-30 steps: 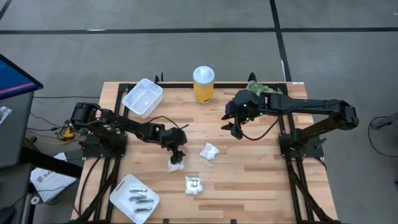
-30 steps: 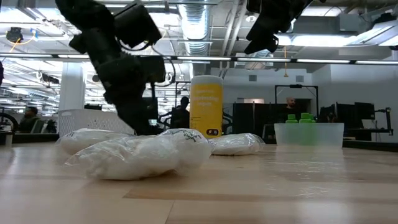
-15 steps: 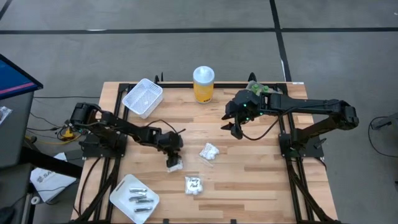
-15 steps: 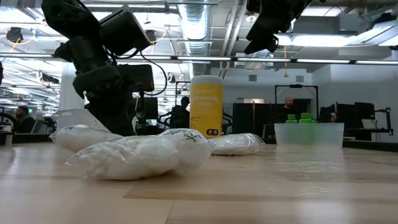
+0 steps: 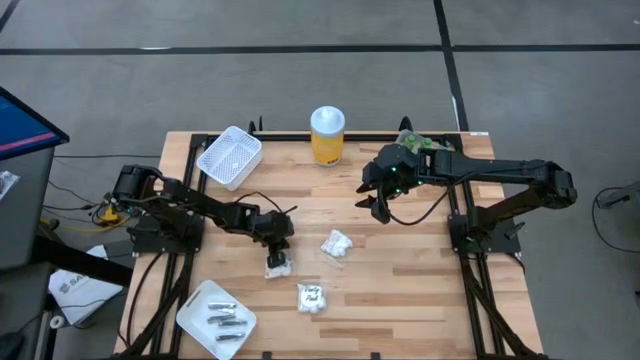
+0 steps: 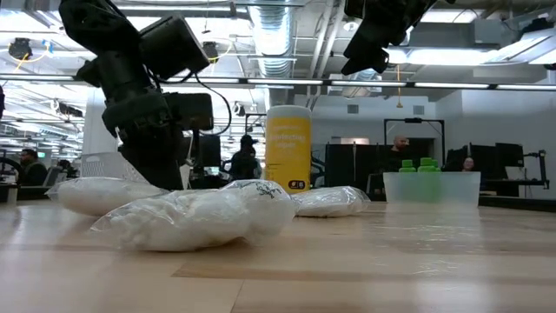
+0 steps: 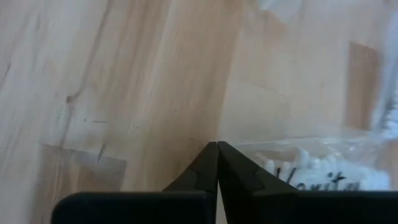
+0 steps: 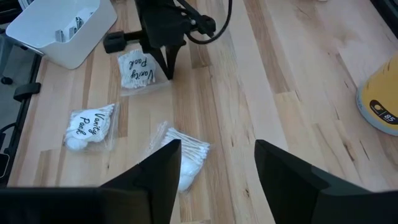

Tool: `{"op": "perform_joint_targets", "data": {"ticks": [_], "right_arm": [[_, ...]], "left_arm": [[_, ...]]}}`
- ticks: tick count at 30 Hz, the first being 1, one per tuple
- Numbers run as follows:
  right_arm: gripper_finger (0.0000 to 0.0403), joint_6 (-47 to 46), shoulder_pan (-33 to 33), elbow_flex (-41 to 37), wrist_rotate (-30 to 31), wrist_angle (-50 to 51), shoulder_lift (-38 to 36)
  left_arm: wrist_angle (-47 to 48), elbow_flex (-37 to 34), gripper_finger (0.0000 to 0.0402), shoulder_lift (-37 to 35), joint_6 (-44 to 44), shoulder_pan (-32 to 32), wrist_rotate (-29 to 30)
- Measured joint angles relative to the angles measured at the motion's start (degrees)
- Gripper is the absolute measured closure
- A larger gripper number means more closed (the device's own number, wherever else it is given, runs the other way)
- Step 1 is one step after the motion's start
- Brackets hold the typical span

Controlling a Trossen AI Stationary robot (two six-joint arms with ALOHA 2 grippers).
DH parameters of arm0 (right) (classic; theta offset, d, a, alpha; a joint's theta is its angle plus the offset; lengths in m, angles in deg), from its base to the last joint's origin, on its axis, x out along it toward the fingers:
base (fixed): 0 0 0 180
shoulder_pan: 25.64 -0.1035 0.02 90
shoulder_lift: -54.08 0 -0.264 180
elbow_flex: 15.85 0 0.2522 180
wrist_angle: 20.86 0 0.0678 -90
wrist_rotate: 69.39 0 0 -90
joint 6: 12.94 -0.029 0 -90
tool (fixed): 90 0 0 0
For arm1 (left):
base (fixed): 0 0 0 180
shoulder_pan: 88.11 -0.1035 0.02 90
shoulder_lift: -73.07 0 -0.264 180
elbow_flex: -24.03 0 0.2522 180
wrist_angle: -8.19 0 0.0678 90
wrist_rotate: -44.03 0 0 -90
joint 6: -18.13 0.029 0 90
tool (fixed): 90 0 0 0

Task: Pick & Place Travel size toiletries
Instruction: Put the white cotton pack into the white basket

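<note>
Left claw [image 5: 277, 256]: at the desk's middle, a little toward the left edge, tip down at the edge of a white packet [image 5: 279, 264]; the left wrist view shows its two fingers [image 7: 205, 167] pressed together with clear film at their tips, so it reads as clenched on the packet's edge.
Change since a second ago: the left arm has drawn back toward its own side, and the packet has shifted with it, sliding toward the left edge; in the low view that packet [image 6: 100, 195] now lies further out from behind the nearest one.
Meaning for the task: judged a drag or an incomplete lift; the packet is still on the desk and not yet placed.
Other packets: one at mid-desk [image 5: 336, 245], one nearer the front edge [image 5: 313, 297], both untouched.
Silvery tubes [image 5: 224, 318]: already in the white tray [image 5: 193, 312] at the front left corner.
Green pieces [image 6: 420, 163]: in the clear tub [image 6: 432, 187] near the back right corner.
Right claw [image 5: 379, 207]: raised over the right half of the desk, fingers spread and empty.
Mesh tray [image 5: 229, 156], yellow jar [image 5: 327, 135]: along the back edge.
</note>
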Motion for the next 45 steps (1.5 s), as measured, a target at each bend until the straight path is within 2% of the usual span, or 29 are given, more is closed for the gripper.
{"op": "perform_joint_targets", "data": {"ticks": [5, 11, 14, 18, 20, 23, 26, 30, 32, 35, 41, 45], "right_arm": [[0.0223, 0.09, 0.0, 0.0, 0.0, -0.04, 0.0], [0.0241, 0.02, -0.04, 0.0, 0.02, 0.28, 0.0], [0.0244, -0.11, -0.04, 0.0, 0.0, 0.3, 0.0], [0.0238, -1.25, -0.04, 0.02, 0.07, 0.54, 0.0], [0.023, -1.8, -0.04, 0.01, 0.13, 0.52, 0.0], [0.0215, -1.77, -0.04, 0.01, 0.15, 0.68, 0.0], [0.02, -1.77, -0.04, 0.02, 0.13, 1.03, 0.0], [0.0185, -1.58, -0.13, 0.02, 0.13, 2.08, 0.0], [0.0181, -1.59, -0.15, 0.02, 0.11, 2.2, 0.0], [0.0179, -1.57, -0.13, 0.02, 0.11, 2.26, 0.0], [0.018, -1.57, -0.13, 0.02, 0.11, 2.25, 0.0], [0.0179, -1.6, -0.13, 0.02, 0.11, 2.23, 0.0]], "left_arm": [[-0.23, 0.59, 0.0401, -3.65, -2.01, -0.24, 0.04], [2.46, 0.59, 0.0398, -12.27, -3.45, -0.29, 2.62], [4.11, 0.57, 0.038, -17.11, -3.41, -0.29, -1.69], [5.68, 0.08, 0.0325, -22.48, -3.04, -0.38, -8.03], [5.92, -0.88, 0.0287, -25.36, -3.0, 0.58, -9.07], [6.03, -2.66, 0.0218, -28.83, -0.48, 1.99, -7.7], [4.98, -4.23, 0.0153, -31.35, 3.18, 2.83, -2.32], [9.91, -6.29, 0.0102, -32.36, 2.73, 3.0, -0.46], [15.58, -6.89, 0.0094, -32.2, 2.76, 3.06, -0.96], [19.18, -8.77, 0.0095, -31.52, 2.78, 3.06, -1.45], [18.05, -11.8, 0.0105, -31.52, 4.47, 3.06, -2.38], [10.42, -14.31, 0.0105, -31.52, 3.7, 3.06, -3.84]]}}
